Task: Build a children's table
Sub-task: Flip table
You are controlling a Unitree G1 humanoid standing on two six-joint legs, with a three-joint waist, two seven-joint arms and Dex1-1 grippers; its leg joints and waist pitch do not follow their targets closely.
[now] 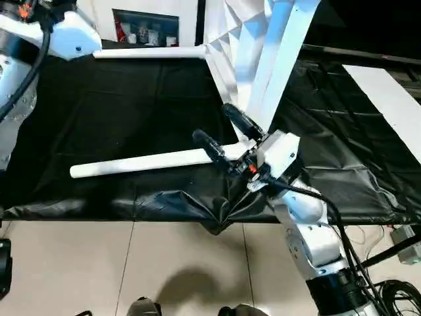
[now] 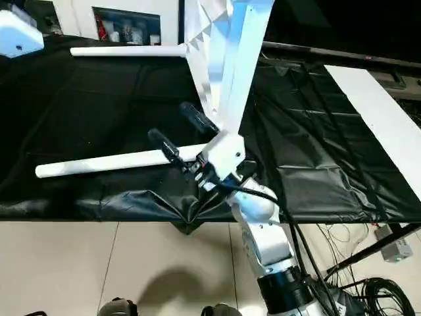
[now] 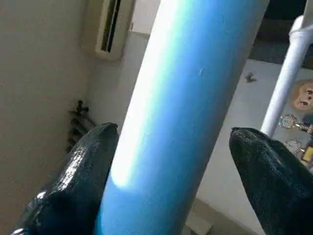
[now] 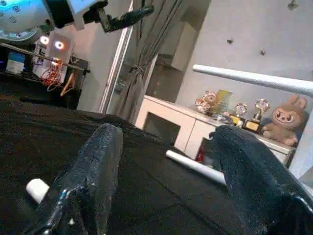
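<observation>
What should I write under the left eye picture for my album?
Robot's open right gripper reaches over a white table leg lying on black cloth.

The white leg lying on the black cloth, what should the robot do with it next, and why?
Probably leave it where it is. The right gripper's open fingers sit either side of the leg's near end without squeezing it, beside the tilted table top. The leg is already in its corner socket and needs no lifting.
</observation>
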